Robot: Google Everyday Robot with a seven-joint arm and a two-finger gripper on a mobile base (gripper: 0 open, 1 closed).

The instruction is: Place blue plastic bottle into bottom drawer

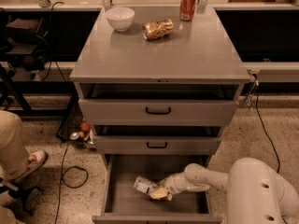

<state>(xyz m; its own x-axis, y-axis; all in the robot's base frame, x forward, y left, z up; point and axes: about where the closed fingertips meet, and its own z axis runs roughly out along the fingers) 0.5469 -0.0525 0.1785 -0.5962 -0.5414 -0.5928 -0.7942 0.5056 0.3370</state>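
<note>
The blue plastic bottle [144,185], clear with a white-and-pale-blue label, lies low inside the open bottom drawer [124,202] of the grey cabinet, left of the drawer's middle. My gripper [159,193] reaches into the drawer from the right, with its tan fingers opening at the bottle's right end. My white arm [210,178] crosses the drawer's right side.
On the cabinet top [159,59] stand a white bowl [120,17], a gold can lying on its side and a red soda can [188,5]. Both upper drawers are slightly pulled out. A person's leg and shoe [21,155] and cables [70,171] are on the floor at the left.
</note>
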